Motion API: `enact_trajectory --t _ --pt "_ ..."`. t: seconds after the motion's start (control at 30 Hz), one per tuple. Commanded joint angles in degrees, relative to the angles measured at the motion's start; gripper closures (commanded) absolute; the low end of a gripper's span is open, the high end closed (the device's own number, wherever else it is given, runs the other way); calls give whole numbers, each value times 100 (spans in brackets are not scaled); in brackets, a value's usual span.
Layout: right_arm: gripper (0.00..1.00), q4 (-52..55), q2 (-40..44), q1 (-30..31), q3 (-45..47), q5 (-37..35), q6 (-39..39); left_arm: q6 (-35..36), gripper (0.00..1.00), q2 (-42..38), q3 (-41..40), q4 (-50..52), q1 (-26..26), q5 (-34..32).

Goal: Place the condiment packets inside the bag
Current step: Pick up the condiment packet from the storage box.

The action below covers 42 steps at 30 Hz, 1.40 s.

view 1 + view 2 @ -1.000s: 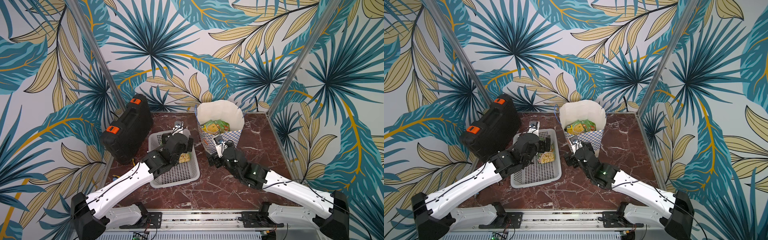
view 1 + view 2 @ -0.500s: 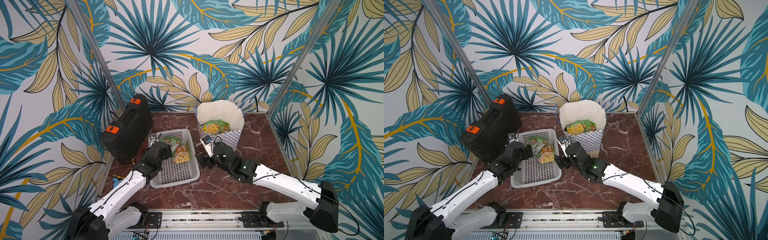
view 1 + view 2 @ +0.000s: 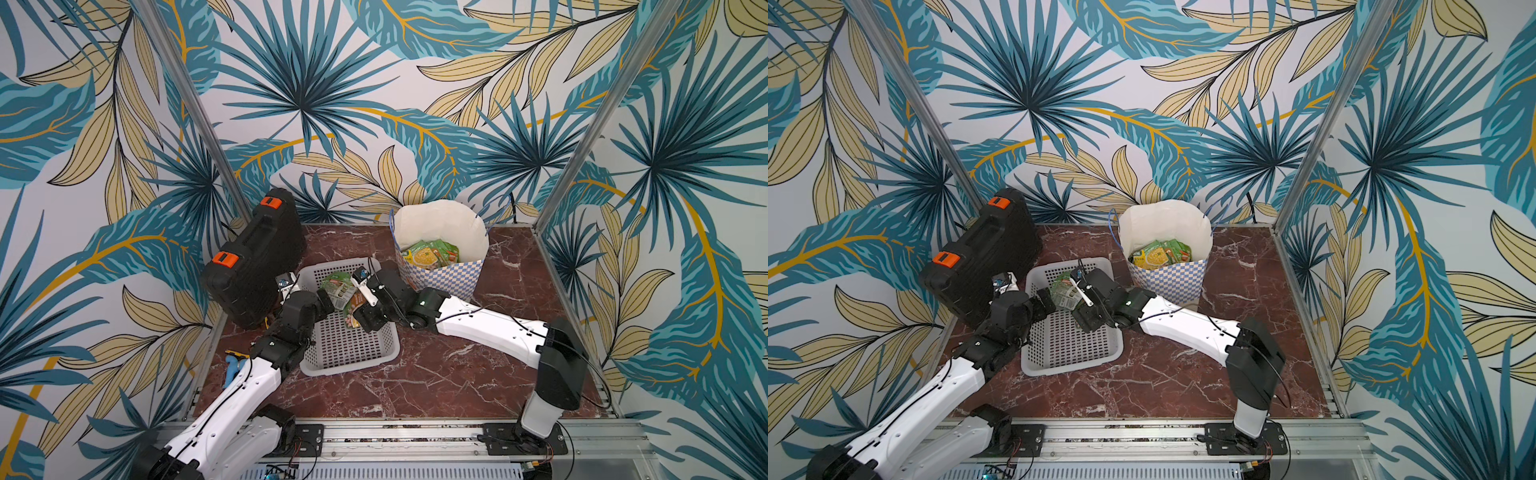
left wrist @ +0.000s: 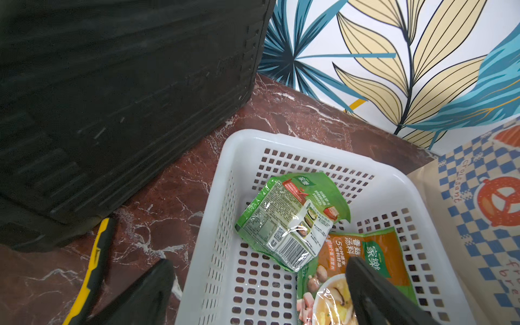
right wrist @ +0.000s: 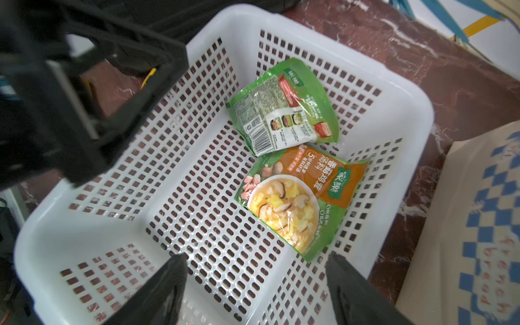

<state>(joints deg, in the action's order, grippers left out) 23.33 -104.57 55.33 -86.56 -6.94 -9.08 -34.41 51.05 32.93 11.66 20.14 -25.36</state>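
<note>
Packets in the basket, seen from the wrists. A green packet (image 5: 281,109) lies back side up, one corner overlapping an orange packet (image 5: 298,194). Both rest in the basket (image 5: 84,239), the green one leaning against the end wall, at the end nearest the bag (image 3: 440,274). The bag stands upright on the bench just beside the basket, with more packets (image 3: 432,253) inside.

My right gripper (image 5: 256,259) hangs over the basket floor, jaws apart and empty, near the orange packet's free edge. My left gripper (image 4: 257,264) is spread wide and empty. Neither gripper touches a packet.

I judge these packets light, limp and glossy, so likely slippery, with little for a finger to get under. The best hold looks like a pinch on a sealed edge or a lifted, crumpled corner, not the soft middle.
</note>
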Motion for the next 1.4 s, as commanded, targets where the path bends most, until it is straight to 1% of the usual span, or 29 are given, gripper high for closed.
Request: enact_trajectory --t 0.0,0.13,0.27,0.37,0.47,0.63,0.8,0.9,0.97,1.03,1.23,1.3,1.37 --pt "23 315 -527 30 -481 58 37 -56 0 -215 -207 -106 -40 -176" --pt "28 447 -1216 22 -1166 -176 180 -67 0 -400 -291 -127 -38 -261" --pt "33 891 -2081 -22 -2165 -207 410 -33 0 -520 -325 -132 -42 -315" --pt "34 1285 -2674 -148 -2994 -74 510 -5 0 -610 -323 -91 -45 -429" --pt "34 1447 -3145 -282 -3600 125 559 9 0 -720 -353 -97 -45 -434" --pt "34 1724 -3878 -453 -4396 371 636 38 0 -773 -358 -94 -45 -452" --pt "35 2098 -4523 -486 -5106 272 760 39 0 -777 -375 -146 -44 -410" --pt "44 2147 -4727 -483 -5318 272 752 42 0 -771 -375 -172 -44 -403" --pt "55 2113 -4737 -481 -5307 282 715 58 0 -767 -384 -169 -50 -391" --pt "62 2100 -4709 -488 -5295 276 696 59 0 -772 -381 -165 -45 -399" --pt "88 1838 -4254 -455 -4965 268 642 66 0 -764 -392 -204 -46 -382" --pt "99 1731 -4090 -467 -4846 310 616 72 0 -764 -399 -211 -46 -364" --pt "100 1712 -3977 -461 -4826 340 594 75 0 -766 -392 -215 -50 -355"
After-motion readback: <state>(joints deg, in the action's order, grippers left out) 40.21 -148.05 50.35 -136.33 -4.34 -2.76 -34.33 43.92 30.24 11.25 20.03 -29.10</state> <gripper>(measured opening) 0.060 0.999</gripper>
